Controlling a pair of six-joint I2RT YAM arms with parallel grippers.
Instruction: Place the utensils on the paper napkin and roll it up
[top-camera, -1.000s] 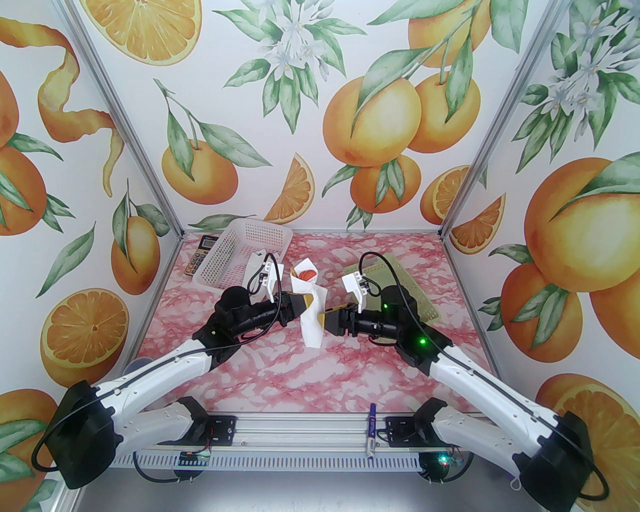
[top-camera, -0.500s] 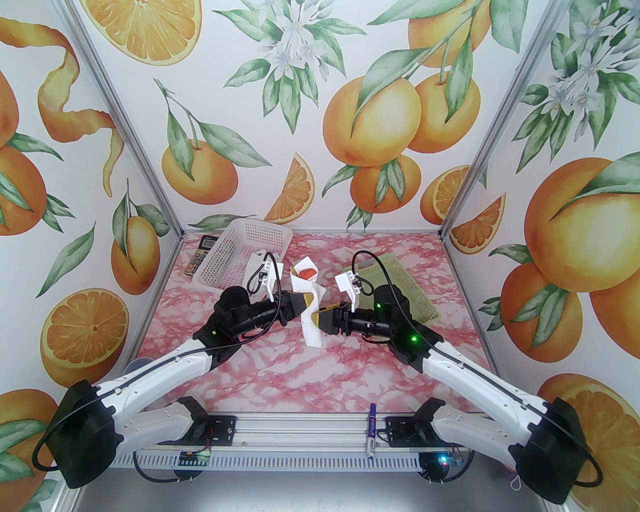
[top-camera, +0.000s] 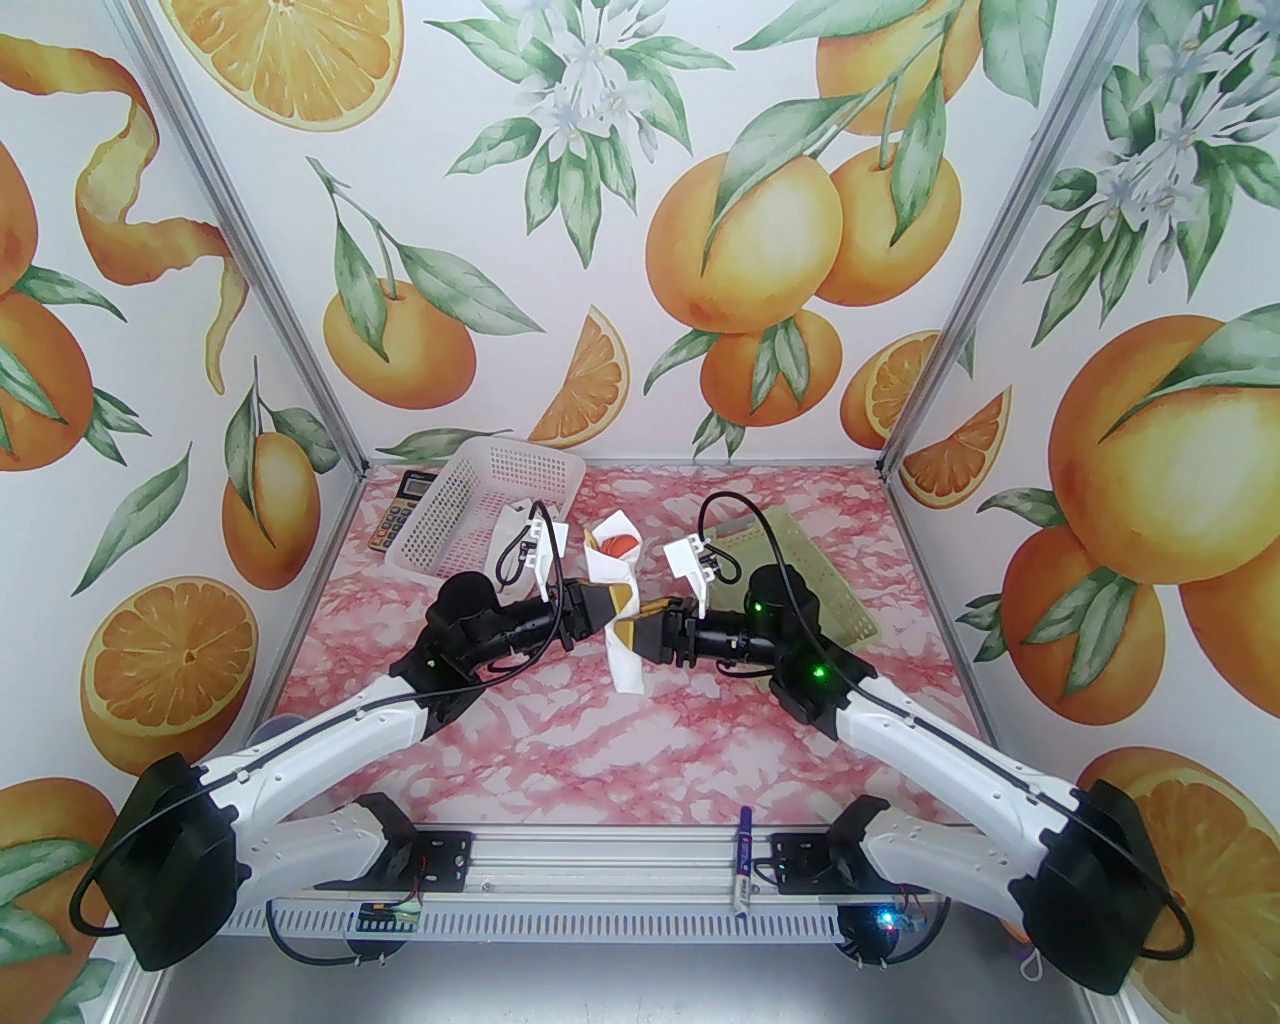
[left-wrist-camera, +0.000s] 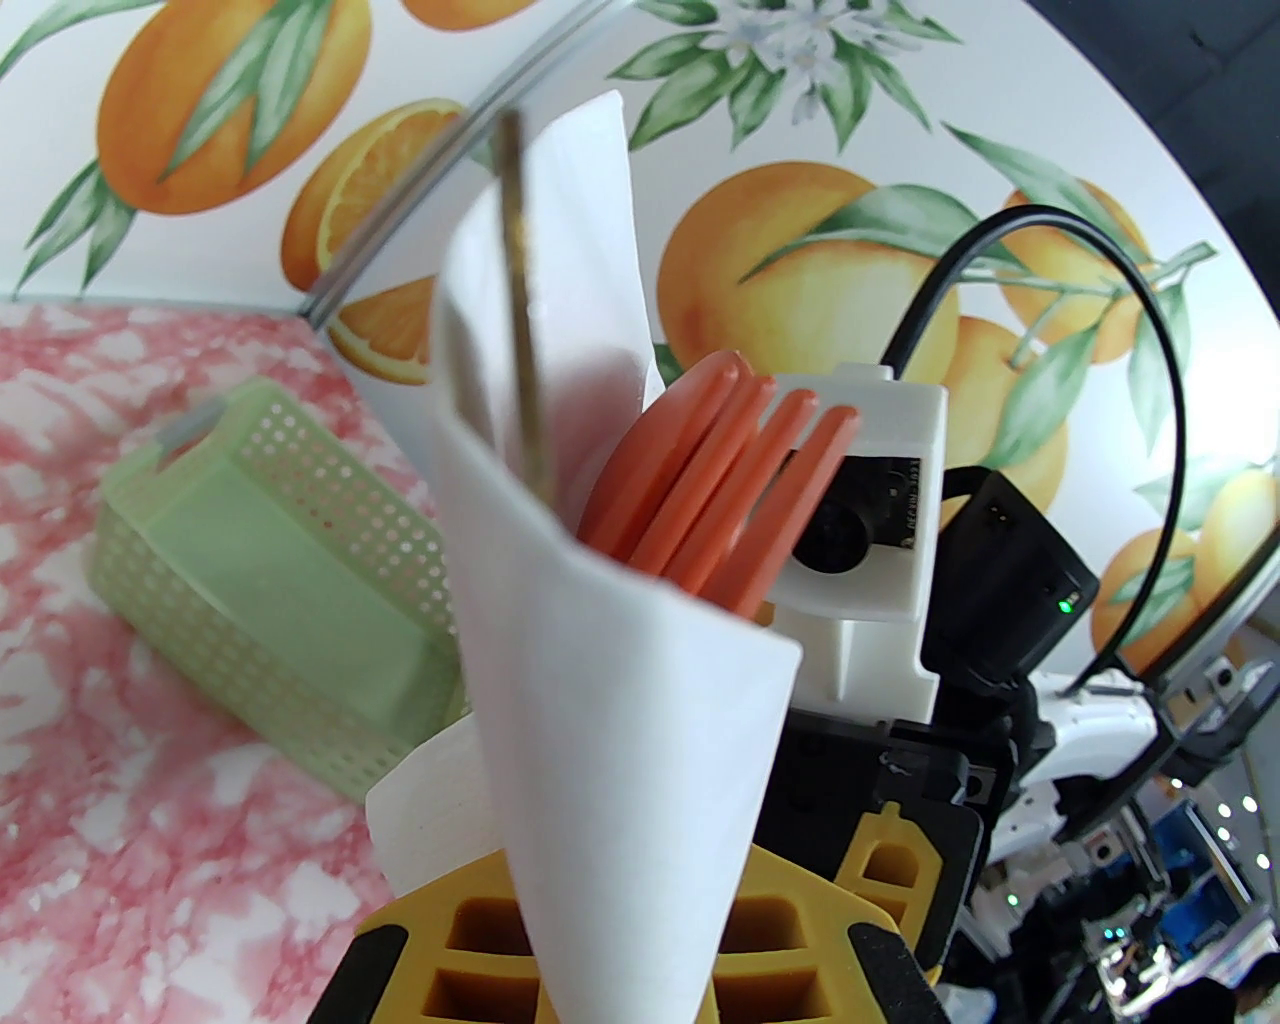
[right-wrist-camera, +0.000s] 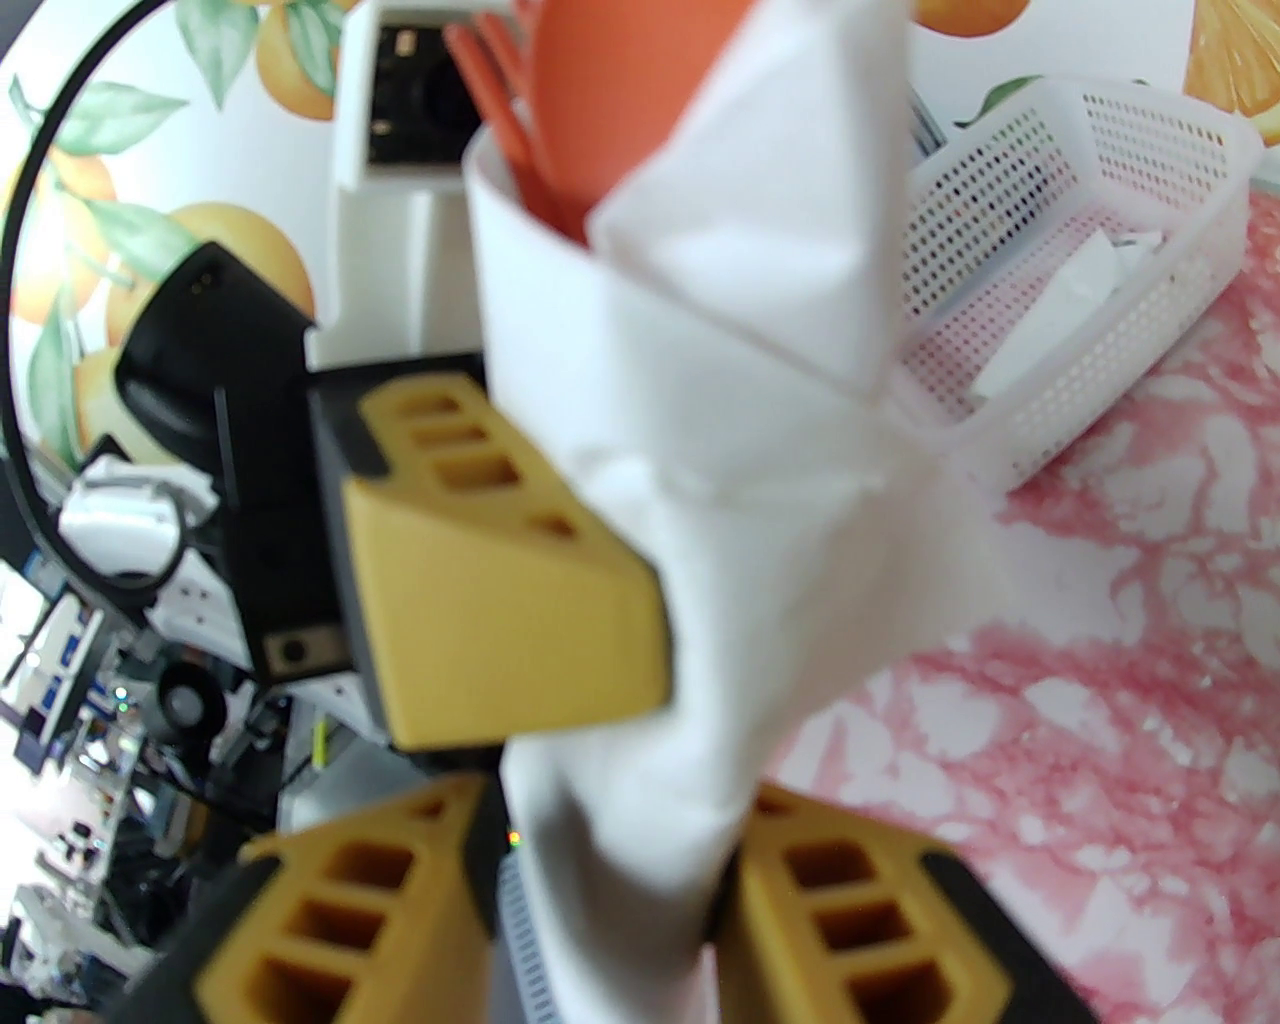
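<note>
The white paper napkin (top-camera: 624, 668) is wrapped into an upright cone around the utensils (top-camera: 617, 546), whose orange-red heads poke out of its top. My left gripper (top-camera: 611, 606) is shut on the roll from the left. My right gripper (top-camera: 634, 634) meets it from the right, slightly lower. In the left wrist view the napkin (left-wrist-camera: 620, 700) rises from my left gripper (left-wrist-camera: 640, 940), with the utensils' fork tines and flat heads (left-wrist-camera: 720, 480) showing. In the right wrist view the right gripper (right-wrist-camera: 610, 900) has the napkin (right-wrist-camera: 720, 450) pressed between its yellow fingers, below the utensils (right-wrist-camera: 620, 100).
A white mesh basket (top-camera: 480, 510) holding some white paper stands upright at the back left, beside a calculator (top-camera: 400, 510). Behind the right arm a green basket (top-camera: 820, 580) stands upright. A blue-and-white marker pen (top-camera: 742, 865) rests on the front rail.
The right gripper has moved left up to the napkin roll and its jaws have narrowed around it. The left gripper has kept its hold in place.
</note>
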